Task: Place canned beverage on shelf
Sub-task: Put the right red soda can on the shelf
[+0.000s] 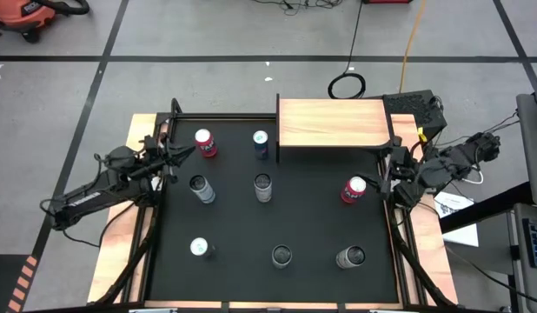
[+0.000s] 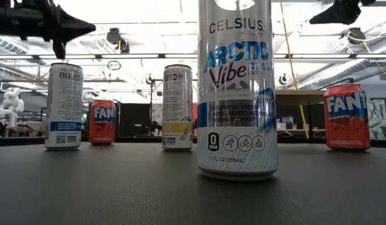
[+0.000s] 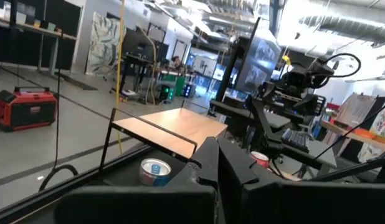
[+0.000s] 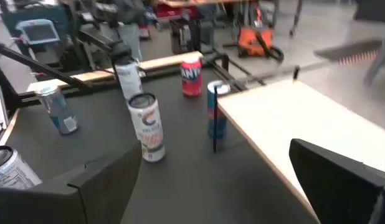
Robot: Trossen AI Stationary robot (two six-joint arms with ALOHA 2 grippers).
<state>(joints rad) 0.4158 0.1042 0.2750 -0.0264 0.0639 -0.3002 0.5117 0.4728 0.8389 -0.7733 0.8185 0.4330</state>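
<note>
Several beverage cans stand upright on the black mat [image 1: 234, 217]. Among them are a red can [image 1: 205, 143] at the far left, a blue can [image 1: 261, 144] beside the shelf, and a red can [image 1: 353, 189] at the right. The light wooden shelf [image 1: 329, 122] stands at the far edge, just right of centre, with its top bare. My left gripper [image 1: 183, 150] is shut and empty, raised just left of the far-left red can. My right gripper [image 1: 384, 179] is open and empty, raised just right of the right red can. Its fingers spread wide in the right wrist view [image 4: 216, 155].
Tall silver cans stand mid-mat [image 1: 202, 188] [image 1: 263, 187] and along the near row [image 1: 199, 249] [image 1: 281, 256] [image 1: 350, 256]. One Celsius can [image 2: 238, 87] fills the middle of the low view. Black frame rails [image 1: 397, 235] edge the mat on both sides.
</note>
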